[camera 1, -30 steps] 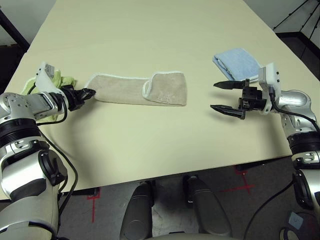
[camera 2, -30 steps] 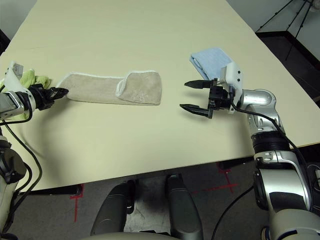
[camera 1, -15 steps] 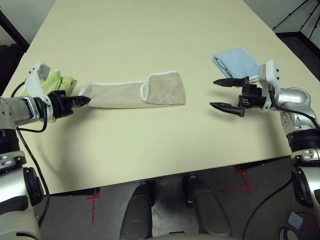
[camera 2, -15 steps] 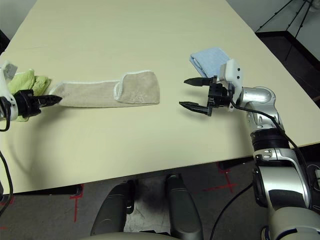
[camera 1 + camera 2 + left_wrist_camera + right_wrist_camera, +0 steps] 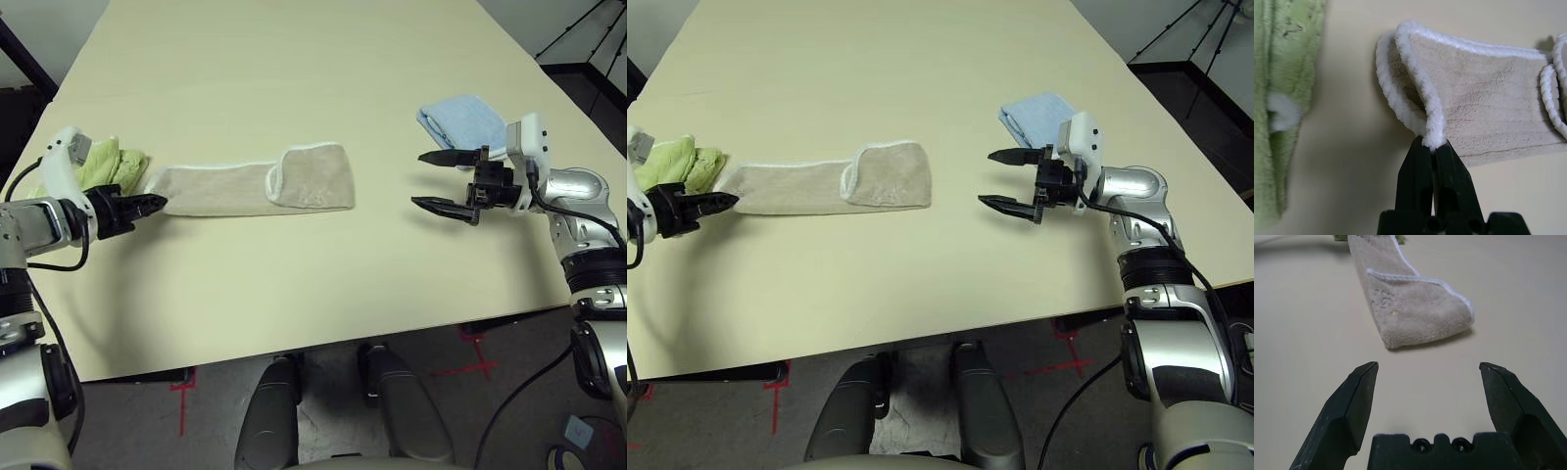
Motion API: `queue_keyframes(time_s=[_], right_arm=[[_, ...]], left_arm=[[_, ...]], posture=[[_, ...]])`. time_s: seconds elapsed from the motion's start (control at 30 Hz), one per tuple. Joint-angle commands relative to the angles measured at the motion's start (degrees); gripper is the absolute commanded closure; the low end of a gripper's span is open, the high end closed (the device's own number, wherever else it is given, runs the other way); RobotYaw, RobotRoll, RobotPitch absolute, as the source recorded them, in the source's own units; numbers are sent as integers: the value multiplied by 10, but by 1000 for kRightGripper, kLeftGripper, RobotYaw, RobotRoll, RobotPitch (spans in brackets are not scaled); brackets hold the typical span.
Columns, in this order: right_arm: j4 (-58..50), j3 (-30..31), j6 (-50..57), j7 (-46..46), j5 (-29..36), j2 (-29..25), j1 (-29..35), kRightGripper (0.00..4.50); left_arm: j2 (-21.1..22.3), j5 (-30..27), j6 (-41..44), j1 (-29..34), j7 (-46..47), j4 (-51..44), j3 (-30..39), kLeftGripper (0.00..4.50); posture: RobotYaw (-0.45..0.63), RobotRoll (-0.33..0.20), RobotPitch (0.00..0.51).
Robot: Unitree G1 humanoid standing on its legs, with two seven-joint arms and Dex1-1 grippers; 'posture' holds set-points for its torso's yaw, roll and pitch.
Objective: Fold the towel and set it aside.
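Left pincer [image 5: 1431,147] grips towel [image 5: 250,186] beside green towel [image 5: 106,164]; right pincer [image 5: 433,180] gapes near blue towel [image 5: 462,121].

A lime-green towel [image 5: 106,164] and a light blue towel [image 5: 464,121] lie well apart on the table [image 5: 294,59].

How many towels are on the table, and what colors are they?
Beige-tan towel: 1
Lime-green towel: 1
Light blue towel: 1
Total: 3 towels
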Motion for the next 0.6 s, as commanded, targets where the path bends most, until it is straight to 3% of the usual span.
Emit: queue_keyframes(time_s=[0.03, 0.23, 0.6], right_arm=[[6, 7, -5, 6, -2, -1, -2, 0], [11, 8, -6, 7, -3, 1, -5, 0], [15, 6, -11, 4, -8, -1, -8, 0]], left_arm=[[13, 4, -3, 13, -11, 13, -4, 4480], [-5, -42, 39, -31, -26, -26, 9, 4480], [-132, -124, 142, -179, -8, -122, -6, 4480]], posture=[[42, 0, 193], [45, 0, 190], [34, 0, 190]])
